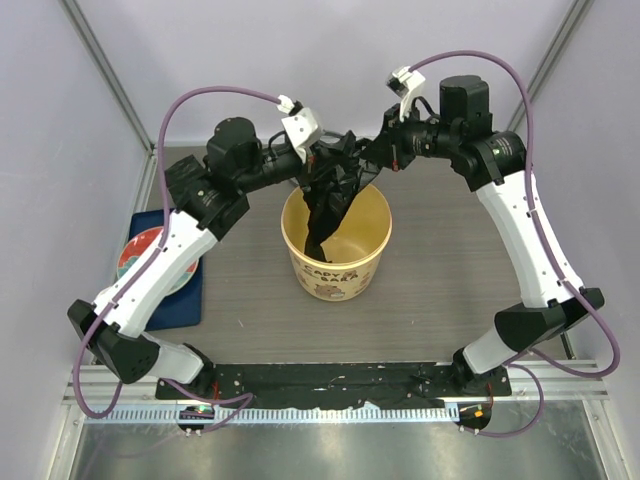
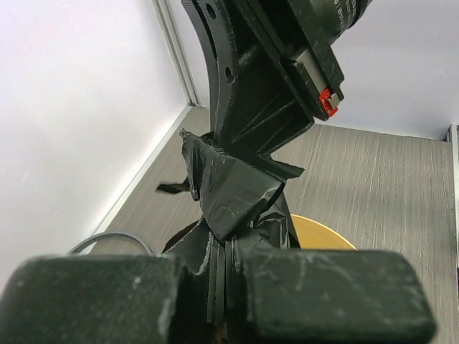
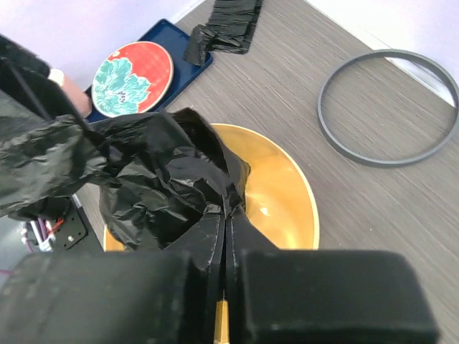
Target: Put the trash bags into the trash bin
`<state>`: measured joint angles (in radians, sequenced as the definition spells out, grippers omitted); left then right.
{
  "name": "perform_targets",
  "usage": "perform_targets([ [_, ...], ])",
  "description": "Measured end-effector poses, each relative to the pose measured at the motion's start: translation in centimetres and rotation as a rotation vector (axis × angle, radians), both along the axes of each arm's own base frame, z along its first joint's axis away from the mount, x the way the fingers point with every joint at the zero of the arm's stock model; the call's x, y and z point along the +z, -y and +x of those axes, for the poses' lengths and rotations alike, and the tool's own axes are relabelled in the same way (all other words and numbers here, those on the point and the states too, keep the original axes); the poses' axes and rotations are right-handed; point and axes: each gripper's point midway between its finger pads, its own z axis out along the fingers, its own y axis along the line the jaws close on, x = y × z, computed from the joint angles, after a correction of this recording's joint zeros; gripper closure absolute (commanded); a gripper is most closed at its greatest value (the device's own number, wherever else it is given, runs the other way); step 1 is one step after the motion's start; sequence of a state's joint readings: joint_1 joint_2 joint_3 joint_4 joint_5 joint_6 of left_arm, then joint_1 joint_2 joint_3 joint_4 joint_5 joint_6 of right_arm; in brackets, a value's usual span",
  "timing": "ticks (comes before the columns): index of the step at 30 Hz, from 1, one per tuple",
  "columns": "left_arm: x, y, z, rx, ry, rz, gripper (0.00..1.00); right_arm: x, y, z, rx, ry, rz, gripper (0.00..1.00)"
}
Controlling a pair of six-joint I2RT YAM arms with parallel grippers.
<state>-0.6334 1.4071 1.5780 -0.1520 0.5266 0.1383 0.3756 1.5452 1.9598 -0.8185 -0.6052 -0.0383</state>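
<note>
My left claw (image 1: 318, 168) is closed tight on the black trash bag (image 1: 330, 205), with a pinch of the thin film squeezed flat between its pads (image 2: 165, 294). My right claw (image 1: 372, 155) is closed on the same bag from the other side, and in its own view a fold of glossy plastic runs straight down into the seam between its fingers (image 3: 308, 294). The two claws meet almost nose to nose above the far rim of the bin (image 1: 335, 278). The crumpled bag bunches between them, and a long dark tail hangs down through the bin's mouth and lies against its yellow inside. Most of the bag is above the rim, held up by me, and only that lower part is inside. The bin stands upright on the grey table (image 1: 440, 270), midway between my two arms, with its printed side toward my bases. My right wrist view shows a second bag, a folded packet (image 3: 226, 25), lying on the table just beside the corner of a blue tray (image 3: 174, 37). A round red and green plate (image 3: 133, 79) sits on that tray. A dark grey ring (image 3: 337, 140) lies flat on the table, apart from the bin.
</note>
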Motion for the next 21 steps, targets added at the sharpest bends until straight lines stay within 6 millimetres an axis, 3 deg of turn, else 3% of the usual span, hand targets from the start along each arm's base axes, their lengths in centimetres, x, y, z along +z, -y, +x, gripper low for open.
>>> perform_targets([
  [3,-0.2,-0.4,0.1,0.011,-0.016,0.012,0.88,-0.3,0.9,0.6,-0.029,0.031,-0.041,0.99],
  [5,-0.5,-1.4,0.6,0.036,-0.038,0.025,0.86,-0.2,1.8,0.7,-0.039,0.063,-0.069,0.99],
  [9,-0.2,-5.9,2.7,0.119,-0.101,0.007,0.93,1.0,5.5,0.7,-0.065,0.125,-0.087,0.99],
  [10,0.0,-7.4,2.9,0.125,-0.113,0.001,1.00,1.2,6.3,0.5,-0.065,0.136,-0.088,0.99],
  [12,0.3,-9.8,2.3,0.111,-0.143,-0.006,1.00,1.5,8.0,-0.8,-0.022,0.184,-0.122,0.99],
  [14,0.6,-10.7,0.0,0.054,-0.139,0.014,1.00,1.6,8.3,-2.8,0.063,0.243,-0.167,0.99],
  [18,0.2,-11.3,-6.5,-0.082,-0.081,0.096,1.00,0.5,8.2,-8.7,0.277,0.401,-0.276,0.99],
  [21,-2.2,-12.5,-10.6,-0.135,-0.012,0.183,0.92,-1.0,8.3,-12.7,0.399,0.545,-0.348,0.99],
])
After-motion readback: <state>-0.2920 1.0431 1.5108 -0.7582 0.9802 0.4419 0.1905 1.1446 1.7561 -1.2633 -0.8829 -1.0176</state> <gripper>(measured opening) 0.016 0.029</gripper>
